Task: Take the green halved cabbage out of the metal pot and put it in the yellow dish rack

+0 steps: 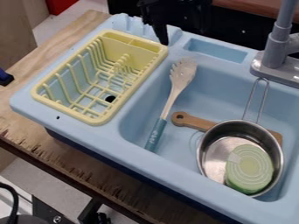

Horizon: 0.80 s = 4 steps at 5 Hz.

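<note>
- Camera view: the black arm [175, 11] comes in at the top edge, left of the grey faucet, and its gripper [164, 43] hangs down over the far side of the blue sink unit [137, 146].
- The gripper points downward, its lowest part just beside the far right corner of the yellow dish rack [99, 120]; I cannot tell whether they touch, nor whether the gripper is open or closed.
- The rack sits on the left part of the sink unit, beside the basin.
- In the basin, a slotted utensil [170, 99] lies at a slant, its pale head toward the far side and its teal handle toward the near side.
- To its right is a metal pan [213, 159], with its wire handle [255, 100] extending toward the faucet [274, 54].
- A green, ringed toy vegetable [250, 168] lies inside the pan.
- A wooden piece with a holed handle [192, 122] lies partly under the pan.
- The sink unit stands on a worn wooden bench [76, 159].
</note>
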Available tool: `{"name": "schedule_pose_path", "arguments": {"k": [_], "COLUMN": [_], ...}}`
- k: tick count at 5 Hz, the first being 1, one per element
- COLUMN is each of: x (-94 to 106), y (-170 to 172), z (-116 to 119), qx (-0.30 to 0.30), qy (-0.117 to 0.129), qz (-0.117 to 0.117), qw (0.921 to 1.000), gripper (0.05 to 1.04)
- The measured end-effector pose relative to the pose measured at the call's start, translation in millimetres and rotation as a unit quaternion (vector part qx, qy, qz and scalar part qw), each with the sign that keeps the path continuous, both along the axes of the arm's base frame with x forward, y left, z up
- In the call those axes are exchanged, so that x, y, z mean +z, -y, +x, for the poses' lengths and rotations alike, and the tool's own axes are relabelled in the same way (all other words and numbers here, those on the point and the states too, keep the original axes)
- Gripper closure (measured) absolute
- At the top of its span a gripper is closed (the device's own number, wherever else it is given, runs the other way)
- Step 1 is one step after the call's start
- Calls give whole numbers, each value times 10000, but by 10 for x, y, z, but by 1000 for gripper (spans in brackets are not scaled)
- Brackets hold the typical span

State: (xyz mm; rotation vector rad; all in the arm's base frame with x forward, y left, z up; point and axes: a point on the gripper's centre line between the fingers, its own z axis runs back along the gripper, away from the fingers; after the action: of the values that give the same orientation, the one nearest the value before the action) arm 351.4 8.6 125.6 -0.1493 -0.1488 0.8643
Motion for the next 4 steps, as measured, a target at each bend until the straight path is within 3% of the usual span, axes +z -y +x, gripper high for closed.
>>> {"name": "schedule_pose_path", "arguments": {"k": [2, 3, 4], "x": [-174, -64, -103], "y": [109, 229, 394], "z": [-165, -315, -462], "qx": [-106, -292, -291], "qy": [-403, -340, -485], "qz": [-75, -205, -475], "qw": [9991, 9988, 9973], "gripper": [84, 84, 84]}}
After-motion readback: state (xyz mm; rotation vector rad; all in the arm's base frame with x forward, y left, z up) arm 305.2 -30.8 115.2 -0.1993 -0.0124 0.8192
